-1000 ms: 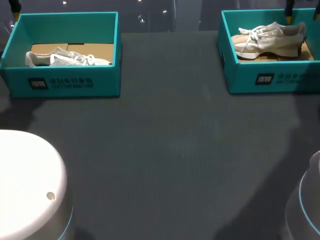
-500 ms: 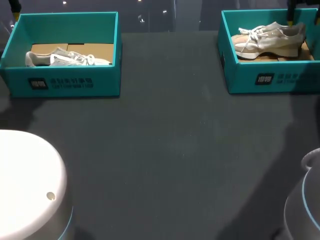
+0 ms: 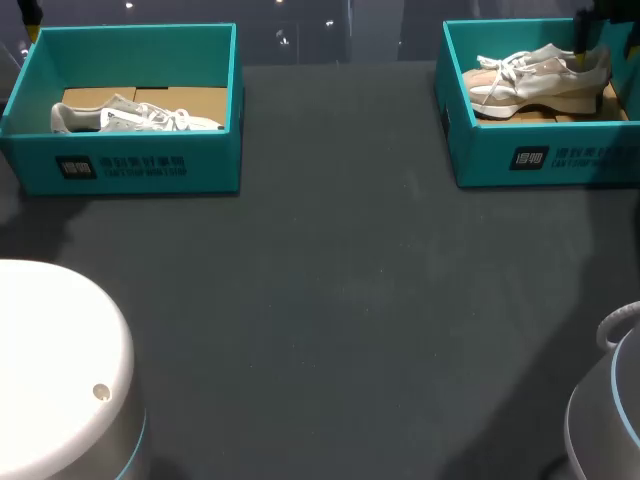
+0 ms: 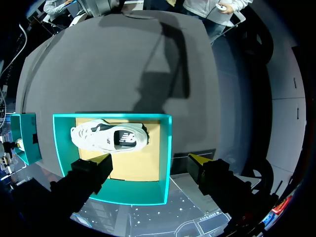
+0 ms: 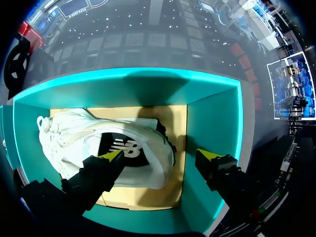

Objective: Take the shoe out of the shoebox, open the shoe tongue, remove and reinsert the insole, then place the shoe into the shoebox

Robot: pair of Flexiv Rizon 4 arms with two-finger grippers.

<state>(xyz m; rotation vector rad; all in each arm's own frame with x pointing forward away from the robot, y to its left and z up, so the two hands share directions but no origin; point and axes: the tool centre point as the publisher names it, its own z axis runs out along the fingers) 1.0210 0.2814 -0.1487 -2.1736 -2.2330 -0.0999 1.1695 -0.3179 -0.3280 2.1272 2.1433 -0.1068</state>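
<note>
Two teal shoeboxes stand at the table's far corners. The right shoebox [image 3: 500, 155] holds a beige-white shoe [image 3: 540, 78] on its sole. My right gripper [image 5: 160, 156] hangs low inside this box over the shoe [image 5: 103, 148], at its heel end. It is open, with one yellow tip above the shoe and the other near the box wall [image 5: 212, 123]. The left shoebox [image 3: 120, 165] holds a white shoe [image 3: 135, 118]. High above this box my left gripper [image 4: 150, 160] stands open and empty, with the shoe [image 4: 108, 138] well below it.
The dark grey table [image 3: 340, 300] stretches between the boxes. The white bases of my arms sit at the near left [image 3: 60, 370] and near right [image 3: 610, 410]. Brown cardboard lines the floor of each box [image 4: 138, 163].
My right gripper has come down into the right shoebox toward the shoe's heel. The left arm has not moved.
</note>
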